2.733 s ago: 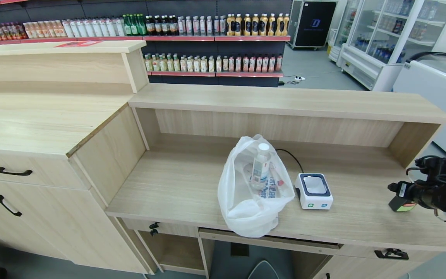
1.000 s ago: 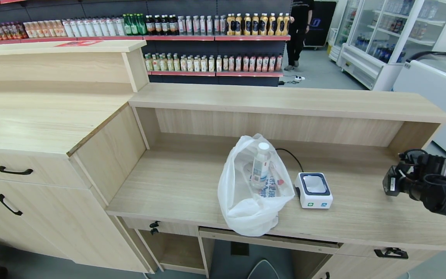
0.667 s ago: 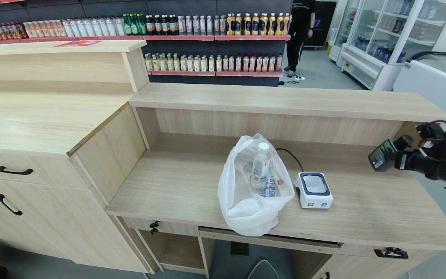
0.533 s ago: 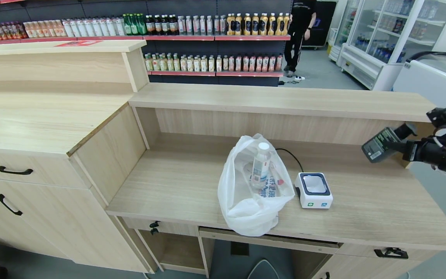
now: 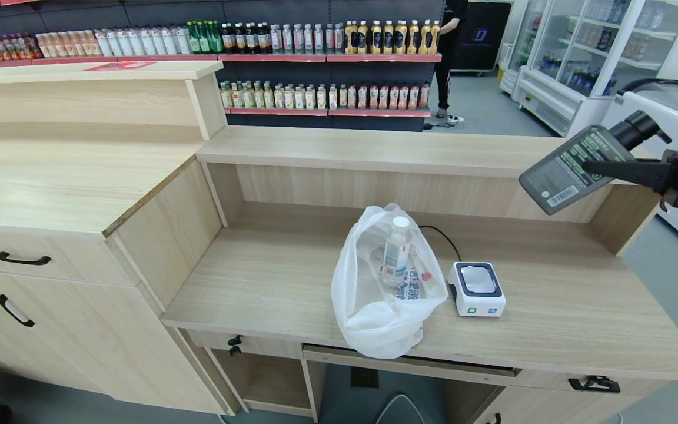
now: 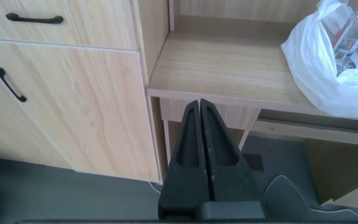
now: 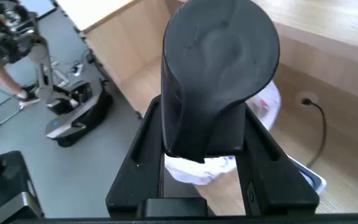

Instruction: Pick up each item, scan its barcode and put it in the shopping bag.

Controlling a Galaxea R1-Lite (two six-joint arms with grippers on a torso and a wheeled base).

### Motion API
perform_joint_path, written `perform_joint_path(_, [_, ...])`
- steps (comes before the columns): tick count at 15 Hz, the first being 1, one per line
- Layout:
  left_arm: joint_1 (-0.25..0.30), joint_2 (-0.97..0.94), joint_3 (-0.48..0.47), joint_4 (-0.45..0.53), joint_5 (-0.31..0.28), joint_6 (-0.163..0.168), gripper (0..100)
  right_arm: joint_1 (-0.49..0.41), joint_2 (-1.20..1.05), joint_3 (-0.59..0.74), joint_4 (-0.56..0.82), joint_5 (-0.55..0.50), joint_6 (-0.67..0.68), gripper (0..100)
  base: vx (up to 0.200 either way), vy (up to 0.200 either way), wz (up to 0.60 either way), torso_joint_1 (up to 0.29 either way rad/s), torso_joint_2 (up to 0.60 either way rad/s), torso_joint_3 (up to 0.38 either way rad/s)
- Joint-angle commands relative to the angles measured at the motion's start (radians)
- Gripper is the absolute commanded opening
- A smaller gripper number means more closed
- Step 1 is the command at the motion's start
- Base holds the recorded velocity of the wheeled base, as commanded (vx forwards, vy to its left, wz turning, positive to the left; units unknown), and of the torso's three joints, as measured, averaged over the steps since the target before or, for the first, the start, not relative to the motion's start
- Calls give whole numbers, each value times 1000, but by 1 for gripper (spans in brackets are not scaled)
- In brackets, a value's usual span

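My right gripper (image 5: 612, 165) is shut on a dark flat bottle (image 5: 574, 168), held high over the counter's right end, level with the upper ledge, its barcode label facing me. In the right wrist view the dark bottle (image 7: 219, 74) sits between the fingers (image 7: 143, 146), above the white shopping bag (image 7: 204, 171). That shopping bag (image 5: 374, 306) stands open mid-counter with a clear bottle (image 5: 396, 253) upright inside. The white barcode scanner (image 5: 477, 290) sits just right of the bag. My left gripper (image 6: 199, 109) hangs shut below the counter's front left edge, holding nothing.
The wooden counter (image 5: 580, 318) has a raised ledge (image 5: 409, 153) behind and a side wall (image 5: 627, 218) at its right end. The scanner's cable (image 5: 442, 238) runs back. A taller cabinet with drawers (image 5: 21, 259) stands left. Drink shelves (image 5: 327, 59) and fridges (image 5: 580, 53) are behind.
My right gripper has risen from counter height at the right edge to ledge height with the dark bottle, tipping it so its barcode label shows. Bag and scanner have not moved.
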Motion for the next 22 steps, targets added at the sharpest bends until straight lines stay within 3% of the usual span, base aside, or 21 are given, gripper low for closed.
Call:
perform_joint_path(1, [1, 0, 0, 0, 1, 0, 0, 79, -71, 7, 1, 1, 10, 0, 0, 0, 0, 0, 0, 0])
perform_joint_path(6, [1, 0, 0, 0, 1, 0, 0, 202, -213, 61, 179, 2, 10, 0, 0, 0, 0, 0, 0, 0])
perform_joint_path(8, [1, 0, 0, 0, 1, 0, 0, 263, -278, 58, 315, 2, 10, 0, 0, 0, 0, 0, 0, 0])
perform_joint_path(14, [1, 0, 0, 0, 1, 0, 0, 349, -304, 41, 352, 2, 10, 0, 0, 0, 0, 0, 0, 0])
perform_joint_path(22, [1, 0, 0, 0, 1, 0, 0, 413, -351, -45, 529, 1, 10, 0, 0, 0, 0, 0, 0, 0])
